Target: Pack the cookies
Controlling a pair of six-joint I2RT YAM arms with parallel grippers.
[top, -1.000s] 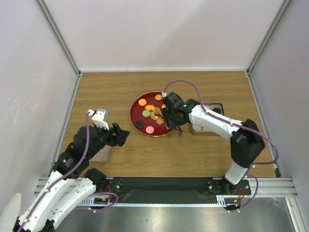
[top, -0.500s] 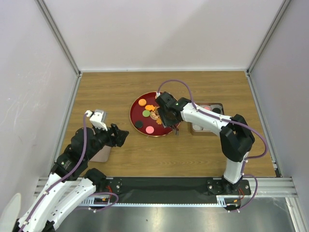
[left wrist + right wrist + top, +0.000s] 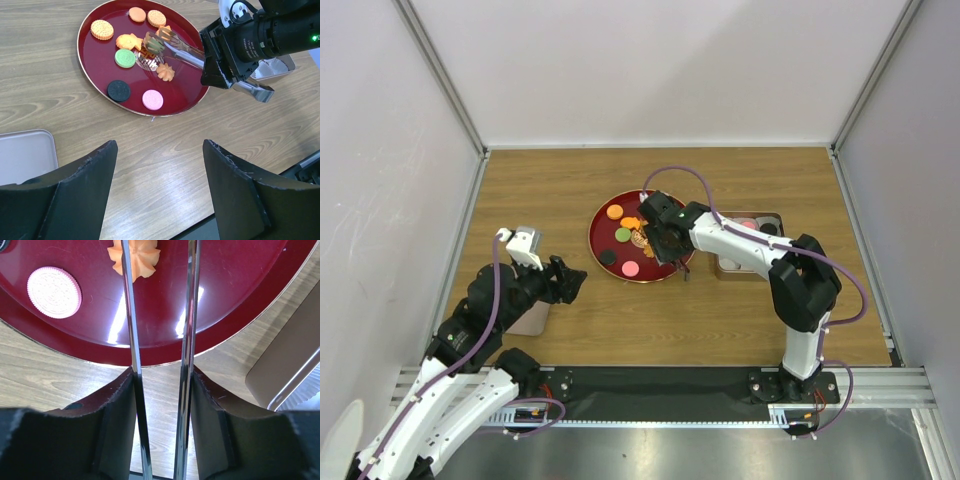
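The right gripper (image 3: 161,390) has its jaws clamped on a pair of metal tongs (image 3: 175,47), whose blades stand slightly apart. The tong tips sit among the cookies (image 3: 127,40) at the middle of the dark-red plate (image 3: 100,75). They seem to touch an orange piece, though whether they pinch it is hard to tell. Seen from above, an orange flower-shaped cookie (image 3: 135,257) lies just beside the blades, the green cookie (image 3: 622,234) at the plate's 9 o'clock, the black cookie (image 3: 607,257) at 8 and the pink cookie (image 3: 631,268) at 6. The metal tin (image 3: 735,270) stands at 3 o'clock from the plate, partly under the right arm. The left gripper (image 3: 159,150) hovers over the tabletop (image 3: 560,180) at 8 o'clock from the plate, jaws wide apart and empty, beside a flat pale tray (image 3: 20,155).
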